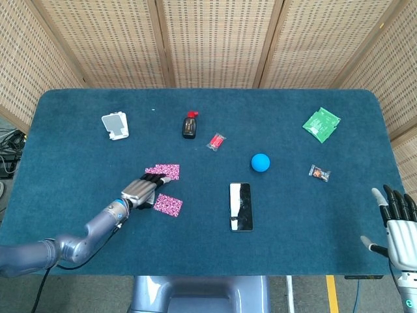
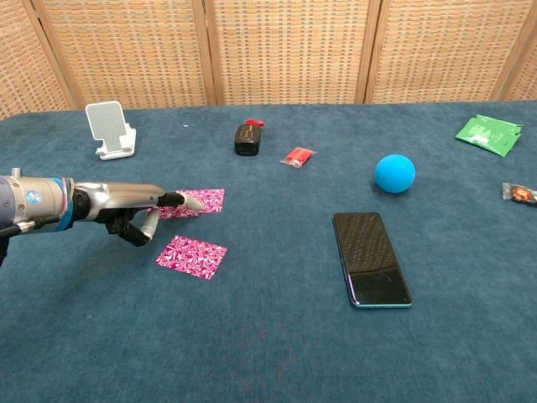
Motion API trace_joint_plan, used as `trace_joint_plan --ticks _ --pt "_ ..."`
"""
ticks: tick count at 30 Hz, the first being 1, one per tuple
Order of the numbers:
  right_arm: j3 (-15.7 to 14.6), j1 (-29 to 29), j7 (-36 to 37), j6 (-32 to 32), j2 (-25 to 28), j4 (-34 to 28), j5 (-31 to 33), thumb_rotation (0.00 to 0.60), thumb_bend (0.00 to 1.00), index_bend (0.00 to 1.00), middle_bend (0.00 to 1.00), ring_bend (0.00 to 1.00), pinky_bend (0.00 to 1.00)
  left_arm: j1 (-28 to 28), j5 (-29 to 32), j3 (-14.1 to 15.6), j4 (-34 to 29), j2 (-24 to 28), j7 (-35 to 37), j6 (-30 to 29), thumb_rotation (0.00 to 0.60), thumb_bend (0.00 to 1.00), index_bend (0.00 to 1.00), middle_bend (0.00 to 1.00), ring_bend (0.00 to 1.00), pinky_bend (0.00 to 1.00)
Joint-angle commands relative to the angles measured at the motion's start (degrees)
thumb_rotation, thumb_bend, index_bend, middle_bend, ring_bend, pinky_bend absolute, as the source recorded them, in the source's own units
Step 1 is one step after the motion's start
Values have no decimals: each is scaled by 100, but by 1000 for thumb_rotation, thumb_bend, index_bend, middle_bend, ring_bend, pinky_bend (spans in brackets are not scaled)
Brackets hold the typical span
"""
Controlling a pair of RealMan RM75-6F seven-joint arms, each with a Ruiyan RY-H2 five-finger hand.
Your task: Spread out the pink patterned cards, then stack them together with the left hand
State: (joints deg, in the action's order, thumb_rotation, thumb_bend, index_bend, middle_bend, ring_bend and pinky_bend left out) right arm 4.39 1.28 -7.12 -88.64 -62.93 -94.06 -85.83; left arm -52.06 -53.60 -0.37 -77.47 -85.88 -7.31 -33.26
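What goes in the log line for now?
left hand slides pink patterned card left off far one | near pink patterned card apart | right hand idle

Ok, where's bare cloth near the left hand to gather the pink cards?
Bare cloth lies between the near pink card and the phone, and along the table's front edge. It is tight where the left hand overlaps the far pink card. The bottle and red wrapper crowd the cloth behind it.
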Motion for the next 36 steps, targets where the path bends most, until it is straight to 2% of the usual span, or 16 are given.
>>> trace_joint_plan --ticks 1,6,11,12,13,14,16,17,18,20,22,25,31,36 --pt "-20 4 -25 11 -13 -22 -24 600 0 0 0 0 0 175 -62 68 135 157 137 -49 600 1000 0 0 0 0" --pt "-30 10 -36 13 -14 -41 -48 600 0 0 0 0 0 359 -149 107 387 285 376 40 600 1000 0 0 0 0" --pt "-25 9 -30 3 -11 -46 -51 600 0 0 0 0 0 553 -475 -122 339 452 781 -224 600 983 0 0 0 0" --pt "-25 12 -30 6 -12 -45 -53 600 0 0 0 0 0 611 -658 -206 287 486 851 -456 600 927 0 0 0 0" --pt "-25 16 -31 13 -13 -47 -53 600 0 0 0 0 0 646 -783 -267 254 500 883 -634 600 782 0 0 0 0" --pt "-26 19 -32 19 -13 -49 -53 600 0 0 0 0 0 675 -874 -309 225 506 906 -764 600 571 0 0 0 0" --pt "-32 27 -29 39 -12 -51 -55 600 0 0 0 0 0 691 -972 -438 171 497 887 -1016 600 254 0 0 0 0" --pt "-35 35 -26 49 -12 -53 -64 600 0 0 0 0 0 665 -960 -521 134 482 815 -1099 600 152 12 0 0 0" --pt "-35 41 -23 51 -14 -53 -76 600 0 0 0 0 0 613 -910 -592 106 469 732 -1104 600 117 33 0 0 0" --pt "-27 45 -34 36 -22 -38 -84 600 0 0 0 0 0 472 -657 -727 65 429 536 -975 600 94 93 0 0 0" --pt "-19 45 -37 27 -28 -33 -80 600 0 0 0 0 0 270 -228 -861 110 334 252 -779 600 85 196 0 0 0" --pt "-8 39 -27 6 -26 -24 -71 600 0 0 0 0 0 18 371 -971 228 154 -136 -632 600 96 255 0 0 0" --pt "16 47 23 36 -18 6 -5 600 0 0 0 0 0 -467 1479 -938 509 -275 -967 -546 600 120 282 0 0 0" --pt "34 63 52 96 -14 32 72 600 0 0 0 0 0 -671 1957 -873 818 -584 -1318 -590 600 130 295 0 0 0"
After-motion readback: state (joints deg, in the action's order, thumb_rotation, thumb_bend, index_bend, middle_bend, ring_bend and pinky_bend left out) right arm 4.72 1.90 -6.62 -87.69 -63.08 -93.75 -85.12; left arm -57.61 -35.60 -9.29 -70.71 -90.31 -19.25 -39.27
